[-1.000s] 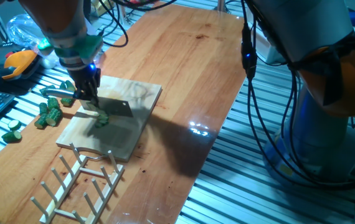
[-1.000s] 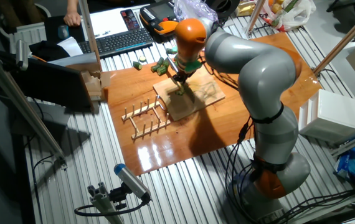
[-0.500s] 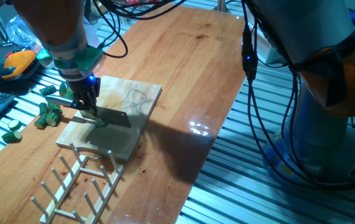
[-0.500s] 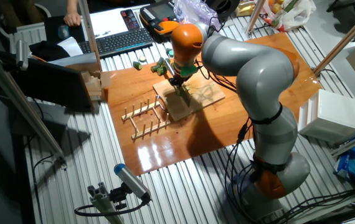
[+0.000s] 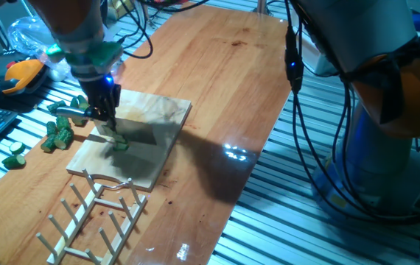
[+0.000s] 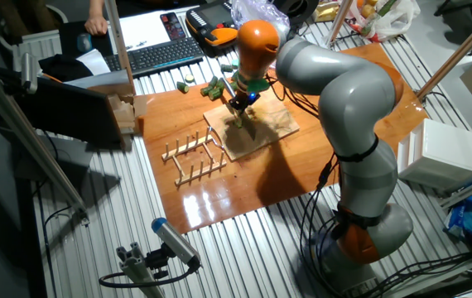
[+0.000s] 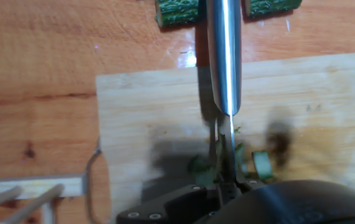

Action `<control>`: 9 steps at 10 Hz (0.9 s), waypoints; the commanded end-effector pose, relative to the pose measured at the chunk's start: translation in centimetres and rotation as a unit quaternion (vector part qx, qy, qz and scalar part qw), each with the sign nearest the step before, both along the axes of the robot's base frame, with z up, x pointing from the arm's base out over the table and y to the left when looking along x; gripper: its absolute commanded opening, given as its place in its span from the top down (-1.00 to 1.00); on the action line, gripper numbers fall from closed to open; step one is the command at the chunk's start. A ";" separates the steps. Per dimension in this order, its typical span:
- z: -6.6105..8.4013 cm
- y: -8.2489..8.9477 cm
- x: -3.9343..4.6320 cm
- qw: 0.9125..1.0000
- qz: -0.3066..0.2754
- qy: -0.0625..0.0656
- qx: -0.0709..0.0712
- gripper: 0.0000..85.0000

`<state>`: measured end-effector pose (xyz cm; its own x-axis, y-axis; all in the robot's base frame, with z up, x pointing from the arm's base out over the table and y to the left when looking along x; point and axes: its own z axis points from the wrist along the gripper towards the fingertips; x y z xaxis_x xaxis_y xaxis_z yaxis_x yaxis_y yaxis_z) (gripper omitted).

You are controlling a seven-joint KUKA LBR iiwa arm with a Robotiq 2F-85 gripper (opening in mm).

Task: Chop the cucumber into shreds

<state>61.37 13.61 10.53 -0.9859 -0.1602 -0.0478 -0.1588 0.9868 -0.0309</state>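
Observation:
My gripper [image 5: 104, 110] [image 6: 240, 106] is shut on a knife, holding the top of its blade over the pale wooden board [image 5: 155, 118] [image 6: 271, 124] [image 7: 146, 118]. The thin blade [image 7: 223, 144] points down at the board's middle. The cucumber [image 5: 121, 143] lies there as small green pieces. In the hand view pale-green shreds [image 7: 261, 163] with dark edges lie on both sides of the blade, partly hidden by the hand. I cannot tell whether the blade touches the board.
A heap of dark-green knobbly cucumber chunks [image 5: 58, 137] [image 6: 214, 87] [image 7: 177, 12] lies just off the board's edge. A wooden peg rack [image 5: 92, 221] [image 6: 193, 157] stands against the board's near end. A keyboard [image 6: 157, 56] and an orange tool [image 5: 20, 73] lie beyond the table.
Half a second ago the hand and knife sat lower and further left on the board. They have since moved back right, close to where they were a second ago.

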 end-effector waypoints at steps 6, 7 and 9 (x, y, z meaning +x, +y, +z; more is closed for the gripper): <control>-0.7 -1.3 -0.35 1.000 0.015 -0.005 0.004 1.00; -1.3 -1.3 -0.57 1.000 0.013 -0.011 0.005 1.00; -3.2 -1.0 -1.15 1.000 0.009 -0.026 0.011 1.00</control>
